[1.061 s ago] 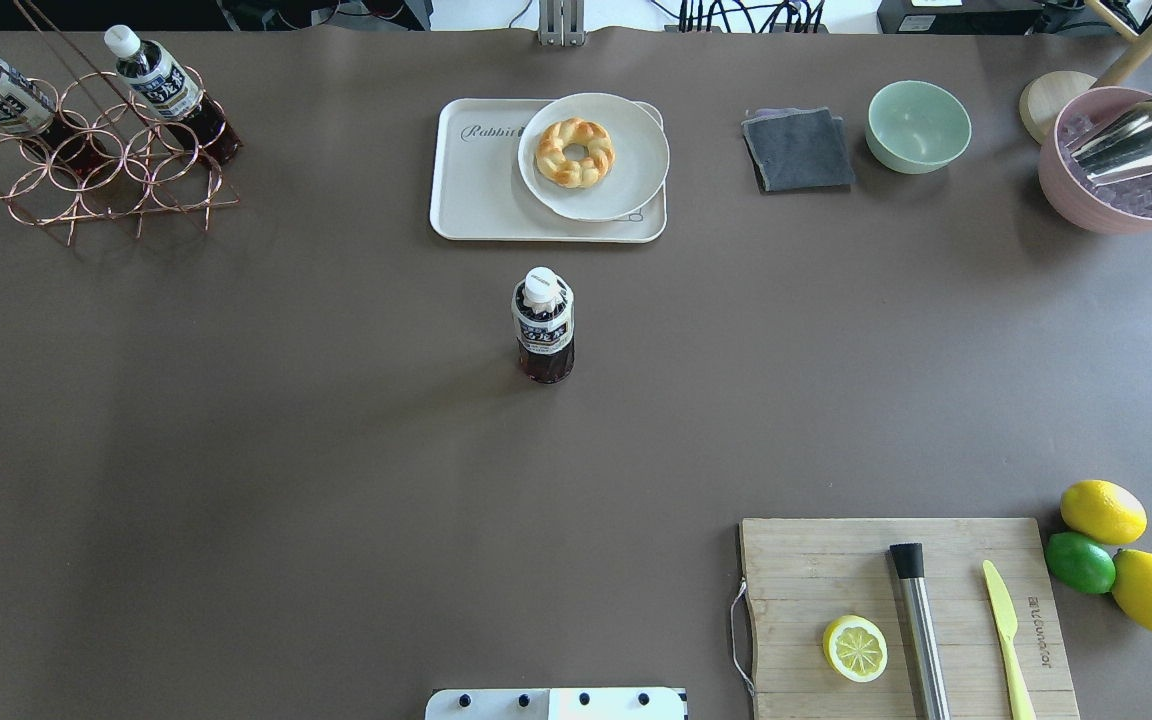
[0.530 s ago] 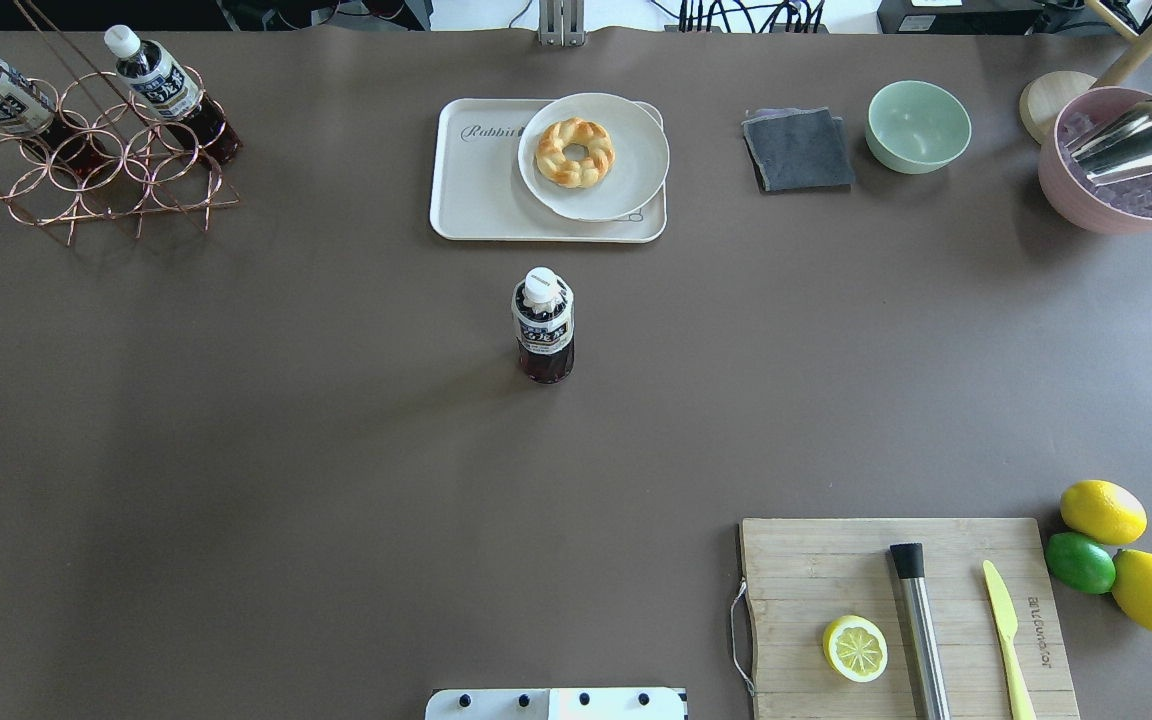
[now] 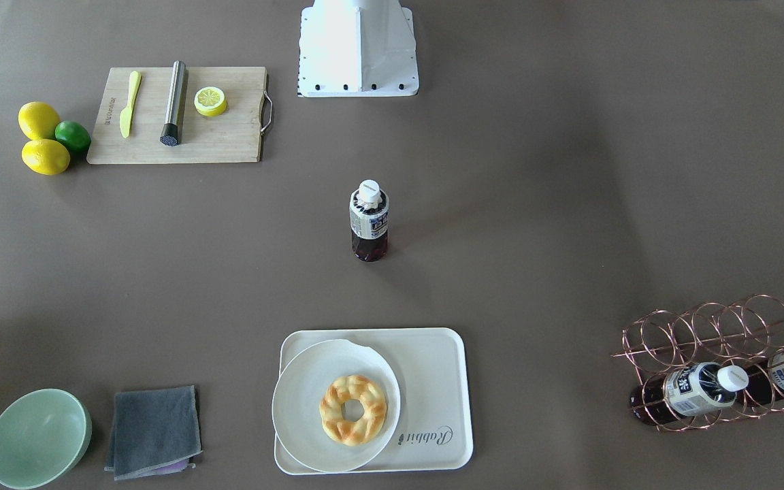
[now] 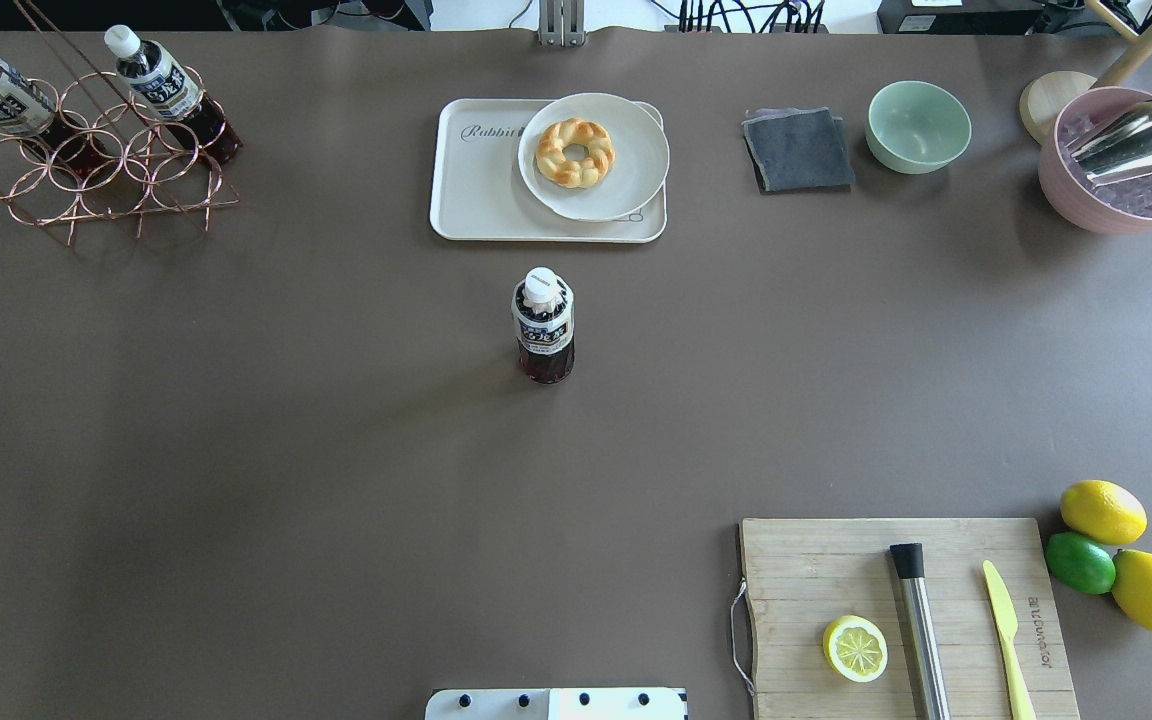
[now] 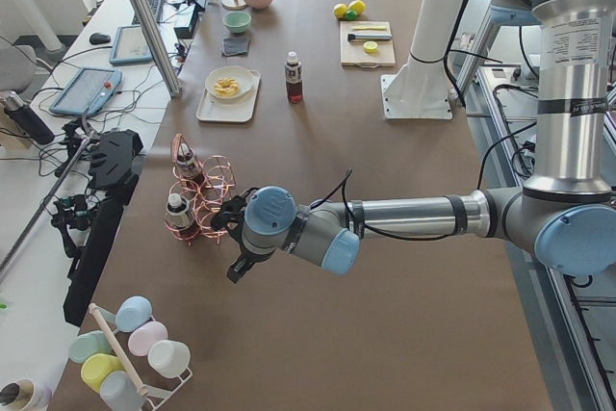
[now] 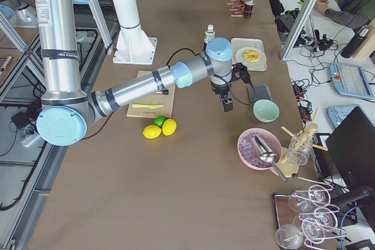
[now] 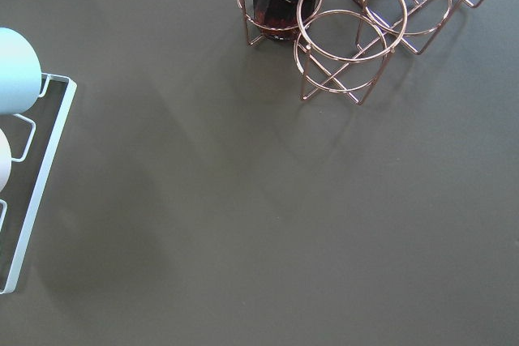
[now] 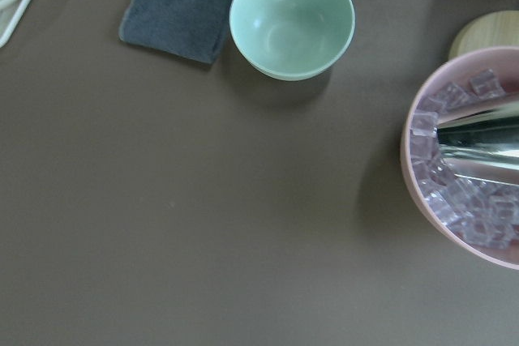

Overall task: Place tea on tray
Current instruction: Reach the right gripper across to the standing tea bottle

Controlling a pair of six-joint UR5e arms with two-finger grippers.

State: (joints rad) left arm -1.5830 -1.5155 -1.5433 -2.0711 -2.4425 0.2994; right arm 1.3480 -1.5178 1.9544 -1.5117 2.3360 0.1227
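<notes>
Tea: the tea (image 4: 543,325) stands upright, cap up, in the middle of the table (image 4: 266,430), just on the near side of the tray and apart from everything else. Nothing grips or touches it. Its sides are free, so fingers could close round the body from either side.

Tray: the tray (image 4: 481,195) lies at far centre. A round plate (image 4: 626,180) with a doughnut (image 4: 575,152) fills its right part and laps over the rim. The bare strip on the left, under the lettering, looks like the only room for a bottle.

Left gripper: the left gripper (image 5: 238,265) hangs over the table's left end, beside the copper wire rack (image 4: 86,175) that holds two more bottles. It is well apart from the tea. Its jaws are wide apart.

Right gripper: the right gripper (image 6: 226,102) hangs over the far right, near the green bowl (image 4: 918,125) and the pink ice bowl (image 4: 1066,195), also well apart from the tea. Its jaws are wide apart too.

Step in hand: probably the reach toward the bottle; no grasp exists yet.

Arm choice: the bottle sits about midway, so either arm seems able to take it.

Risk: the tall, narrow bottle may tip if nudged, and it must come down clear of the plate's edge.
</notes>
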